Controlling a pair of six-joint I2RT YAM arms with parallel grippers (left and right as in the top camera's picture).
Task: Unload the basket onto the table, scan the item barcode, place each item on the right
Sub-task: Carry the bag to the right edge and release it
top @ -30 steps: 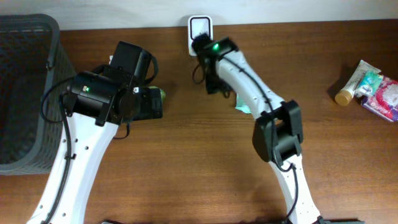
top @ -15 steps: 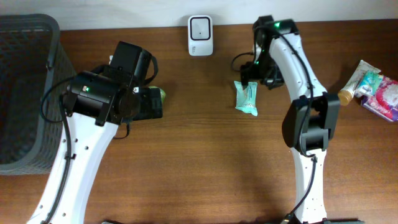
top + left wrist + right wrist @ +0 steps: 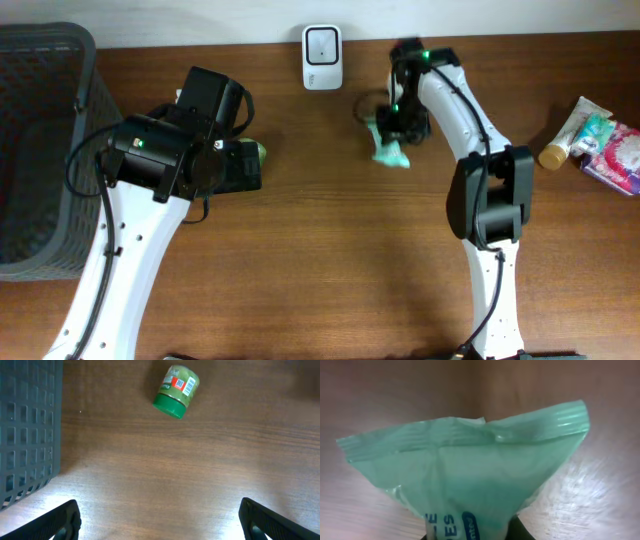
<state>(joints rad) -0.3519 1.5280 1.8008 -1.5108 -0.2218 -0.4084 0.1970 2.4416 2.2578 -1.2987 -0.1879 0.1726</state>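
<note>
The teal packet sat pinched at one end in the right gripper, whose jaws were clenched on it. In the right wrist view the packet filled most of the frame, its crimped seal edge fanned out wide, dark blue lettering showing near the pinched end and blurred wood behind it. Whether it hung clear of the table or brushed it could not be told.

From overhead, the packet was to the right of the white barcode scanner, apart from it and a little nearer the robot. The scanner stood at the table's far edge.

The left gripper hung released, fingers spread wide over bare wood and grasping nothing. Beyond it a green jar lay on its side, its green lid and a barcode label showing. A dark grey basket stood at the table's left end. At the far right lay a tube just beside a pink pack.
</note>
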